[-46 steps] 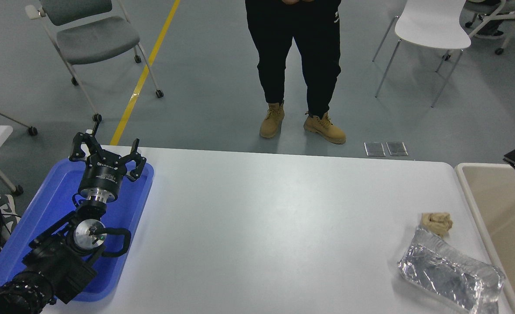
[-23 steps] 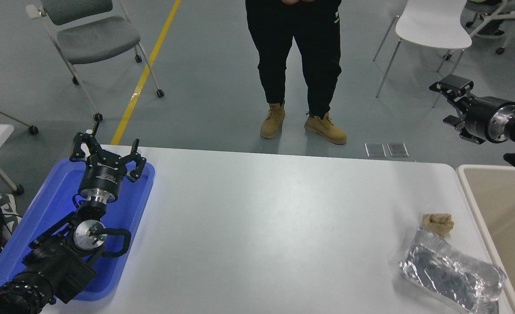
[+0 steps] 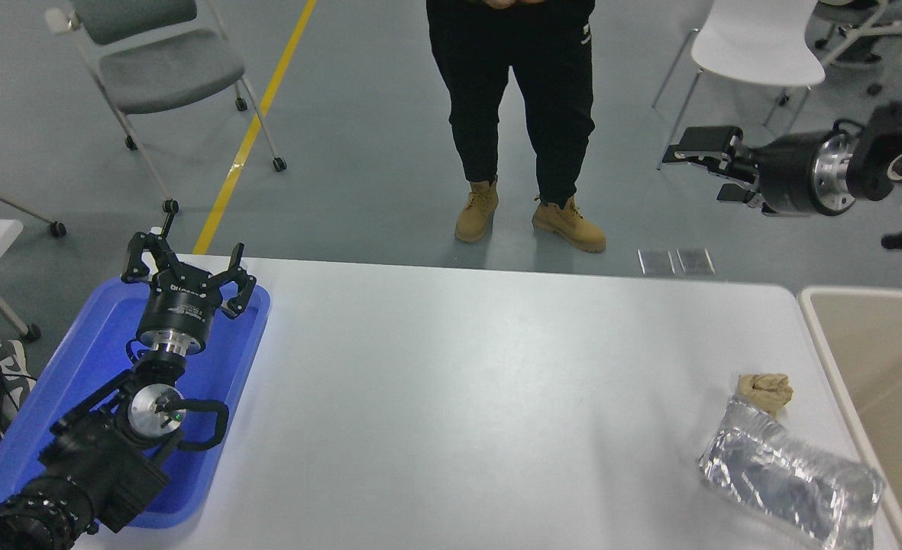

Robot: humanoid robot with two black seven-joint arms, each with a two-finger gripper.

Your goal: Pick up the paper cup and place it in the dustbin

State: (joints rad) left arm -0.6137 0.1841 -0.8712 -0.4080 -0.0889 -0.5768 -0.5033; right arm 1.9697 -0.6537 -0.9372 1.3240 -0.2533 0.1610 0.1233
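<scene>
No paper cup shows anywhere in the head view. The dustbin (image 3: 871, 291), beige inside with a thick off-white rim, stands at the table's right end, cut off by the picture's edge. My right gripper (image 3: 706, 168) is raised high beyond the table's far right corner. It points left, open and empty, up and to the left of the dustbin. My left gripper (image 3: 187, 263) is parked open over the blue tray (image 3: 92, 359) at the lower left.
A crumpled brown paper wad (image 3: 765, 389) and a crinkled silver plastic bag (image 3: 790, 477) lie near the table's right front, next to the dustbin. A person (image 3: 512, 84) stands beyond the far edge. Chairs stand on the floor behind.
My right arm has come up from over the dustbin at the right edge. It has swung left and higher, with the gripper empty throughout. The left arm has not moved.
</scene>
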